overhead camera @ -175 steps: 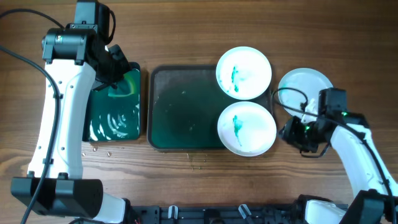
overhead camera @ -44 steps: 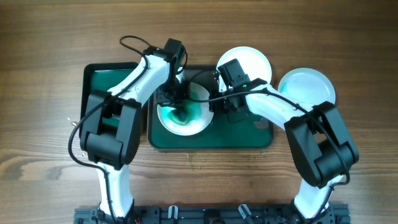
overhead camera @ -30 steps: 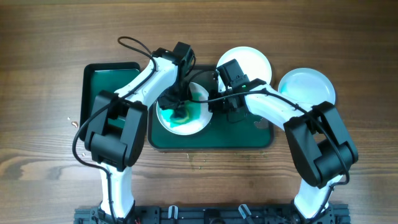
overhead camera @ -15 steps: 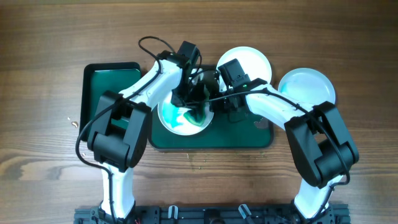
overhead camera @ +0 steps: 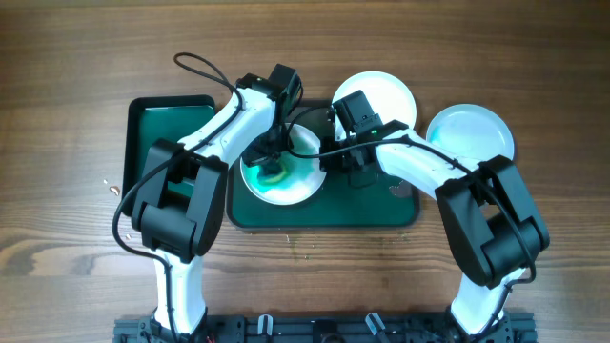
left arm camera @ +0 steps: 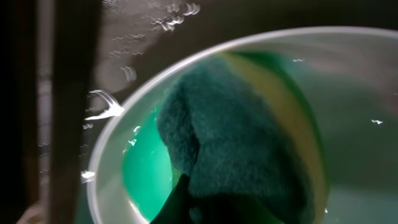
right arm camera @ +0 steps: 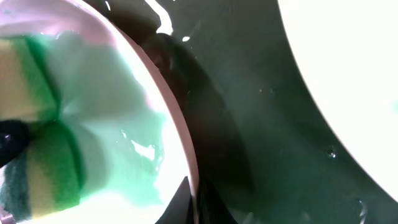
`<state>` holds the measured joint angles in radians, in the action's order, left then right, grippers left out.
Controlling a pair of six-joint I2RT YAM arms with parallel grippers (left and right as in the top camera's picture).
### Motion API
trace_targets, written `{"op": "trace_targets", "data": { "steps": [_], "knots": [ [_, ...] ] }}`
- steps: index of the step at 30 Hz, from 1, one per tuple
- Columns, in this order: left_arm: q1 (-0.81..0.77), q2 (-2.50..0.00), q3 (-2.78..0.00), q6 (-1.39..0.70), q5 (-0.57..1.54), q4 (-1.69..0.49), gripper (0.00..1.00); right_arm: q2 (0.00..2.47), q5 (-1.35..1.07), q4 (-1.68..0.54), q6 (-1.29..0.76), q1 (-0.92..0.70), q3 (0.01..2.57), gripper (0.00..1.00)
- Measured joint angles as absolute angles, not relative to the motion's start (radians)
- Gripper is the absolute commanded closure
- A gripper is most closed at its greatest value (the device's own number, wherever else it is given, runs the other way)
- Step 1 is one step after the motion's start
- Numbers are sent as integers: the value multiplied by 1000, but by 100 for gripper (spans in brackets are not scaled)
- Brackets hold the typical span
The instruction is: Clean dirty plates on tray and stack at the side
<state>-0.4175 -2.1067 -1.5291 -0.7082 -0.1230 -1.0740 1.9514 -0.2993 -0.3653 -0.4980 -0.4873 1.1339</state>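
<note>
A white plate (overhead camera: 286,187) smeared with teal-green sits on the left half of the dark green tray (overhead camera: 381,211). My left gripper (overhead camera: 274,168) is shut on a green and yellow sponge (overhead camera: 272,173) and presses it onto the plate's middle. The sponge (left arm camera: 242,149) fills the left wrist view inside the plate's rim (left arm camera: 115,143). My right gripper (overhead camera: 331,160) is shut on this plate's right rim (right arm camera: 181,140), one finger on each side. A second plate (overhead camera: 386,93) lies at the tray's far right corner, partly under my right arm. A third plate (overhead camera: 472,129) lies on the table to the right.
A smaller bright-green tray (overhead camera: 157,129) with a black rim lies left of the dark tray, partly under my left arm. Both arms cross over the dark tray's far half. The table is wood all round.
My left gripper has slid the sponge back from the plate's right side to its middle, after sweeping right. The right gripper has come over and shut on the rim and is now still.
</note>
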Motion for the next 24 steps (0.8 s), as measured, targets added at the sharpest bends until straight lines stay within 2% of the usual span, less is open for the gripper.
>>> {"op": "trace_targets", "data": {
  "steps": [3,10,15,20,24],
  "knots": [
    [-416,-2107,-1534,-716,-152,-1172,96,1951,-300,-366,-498,-488,1134,96],
    [-377,-2025,-1541,-632,-93,-1205,96,1947,-303,-382,-494,-487,1134,96],
    [-221,-1799,-1559,-565,-54,-1247,96,1929,-272,-431,-491,-487,1131,96],
    [-75,-1722,-1566,-512,-54,-1261,96,1865,-130,-518,-468,-495,1111,96],
    [-25,-1723,-1566,-499,-53,-1261,96,1726,136,-566,-422,-590,1106,96]
  ]
}}
